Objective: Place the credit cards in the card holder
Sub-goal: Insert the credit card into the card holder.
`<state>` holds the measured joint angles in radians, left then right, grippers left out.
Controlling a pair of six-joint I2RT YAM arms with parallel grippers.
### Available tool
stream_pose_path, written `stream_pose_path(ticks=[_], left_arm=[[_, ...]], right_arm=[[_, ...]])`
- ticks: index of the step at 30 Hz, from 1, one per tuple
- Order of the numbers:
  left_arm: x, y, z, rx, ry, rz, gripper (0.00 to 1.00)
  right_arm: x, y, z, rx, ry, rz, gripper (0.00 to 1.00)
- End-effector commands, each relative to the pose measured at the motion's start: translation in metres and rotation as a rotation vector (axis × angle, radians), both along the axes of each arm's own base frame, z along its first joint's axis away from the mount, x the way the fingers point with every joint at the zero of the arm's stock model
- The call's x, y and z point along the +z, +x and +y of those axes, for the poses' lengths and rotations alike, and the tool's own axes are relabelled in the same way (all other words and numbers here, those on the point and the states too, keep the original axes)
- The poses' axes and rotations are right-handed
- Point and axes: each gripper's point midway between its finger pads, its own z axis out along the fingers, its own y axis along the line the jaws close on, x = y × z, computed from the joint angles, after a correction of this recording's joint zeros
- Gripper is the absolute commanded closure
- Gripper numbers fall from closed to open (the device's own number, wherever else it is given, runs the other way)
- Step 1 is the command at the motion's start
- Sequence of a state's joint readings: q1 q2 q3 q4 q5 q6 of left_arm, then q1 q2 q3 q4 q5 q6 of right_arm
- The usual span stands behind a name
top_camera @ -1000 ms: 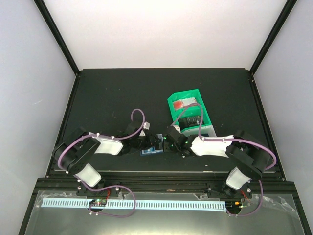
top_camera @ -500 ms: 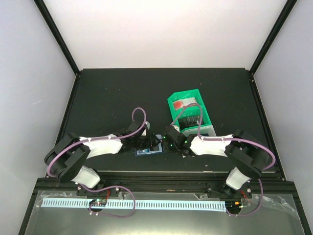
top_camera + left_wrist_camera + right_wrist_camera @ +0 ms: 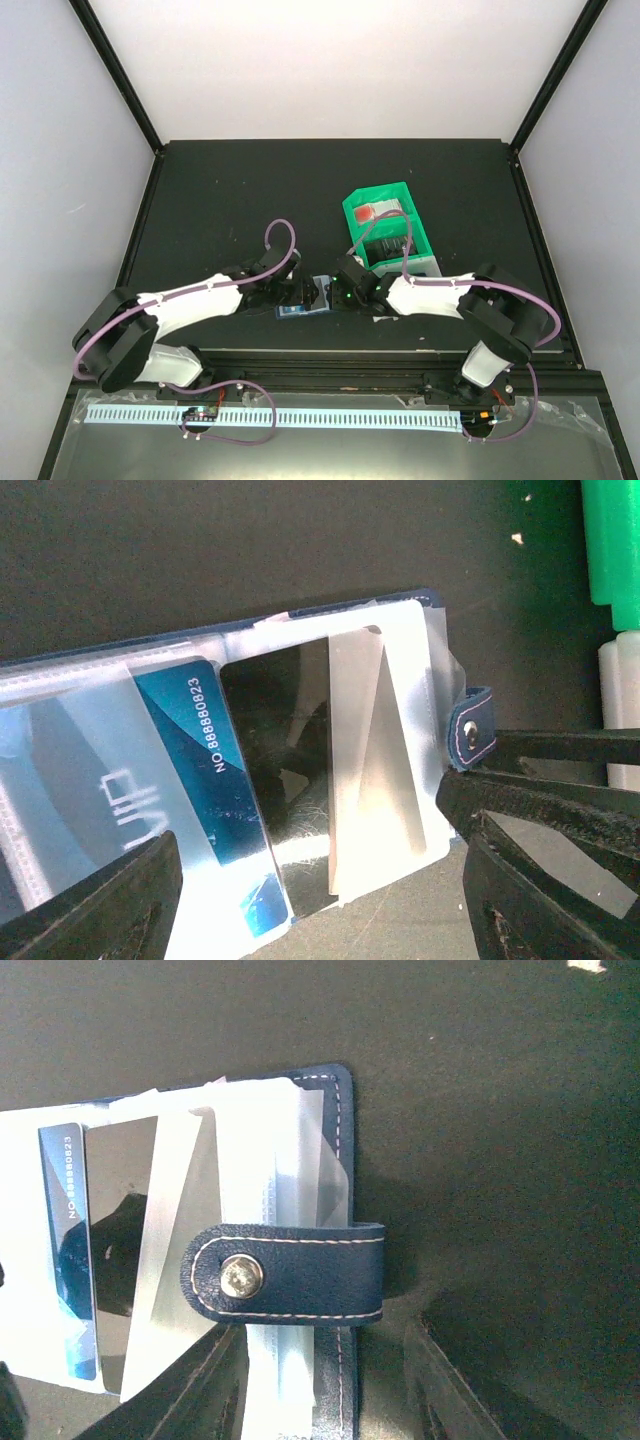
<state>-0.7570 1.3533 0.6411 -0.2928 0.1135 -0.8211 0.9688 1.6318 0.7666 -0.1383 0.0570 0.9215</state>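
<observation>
Straddling the navy folding card holder [image 3: 290,1275], our left gripper [image 3: 315,910] gapes empty. Our right gripper [image 3: 325,1390] stands parted round its edge

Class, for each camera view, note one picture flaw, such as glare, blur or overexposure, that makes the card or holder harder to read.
Left wrist: glare on the clear sleeves partly washes out the credit card. Right wrist: sleeves blown out white, snap tab sharp. Top external: bright back wall, card holder tiny and dim.

Your left gripper [image 3: 303,296] reaches toward 3 o'clock, jaws spread; your right gripper [image 3: 336,291] points toward 9 o'clock, jaws parted.
</observation>
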Motion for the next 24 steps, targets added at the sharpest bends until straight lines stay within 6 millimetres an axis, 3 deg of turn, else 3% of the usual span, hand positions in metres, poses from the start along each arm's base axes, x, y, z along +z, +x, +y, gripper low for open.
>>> stream_pose_path(ticks=[1, 9, 18, 24], left_arm=[[0.016, 0.009, 0.002, -0.002, 0.021, -0.058, 0.23], [-0.008, 0.009, -0.014, -0.038, 0.01, 0.019, 0.49], [-0.024, 0.006, -0.017, -0.026, 0.004, 0.08, 0.47], [-0.017, 0.011, -0.028, -0.068, -0.046, 0.035, 0.49]], right_arm=[[-0.007, -0.006, 0.002, 0.028, -0.004, 0.036, 0.55], [-0.012, -0.009, 0.003, 0.049, 0.0, 0.043, 0.54], [-0.014, -0.01, 0.004, 0.059, 0.011, 0.046, 0.55], [-0.001, -0.014, 0.014, 0.102, 0.092, 0.03, 0.54]])
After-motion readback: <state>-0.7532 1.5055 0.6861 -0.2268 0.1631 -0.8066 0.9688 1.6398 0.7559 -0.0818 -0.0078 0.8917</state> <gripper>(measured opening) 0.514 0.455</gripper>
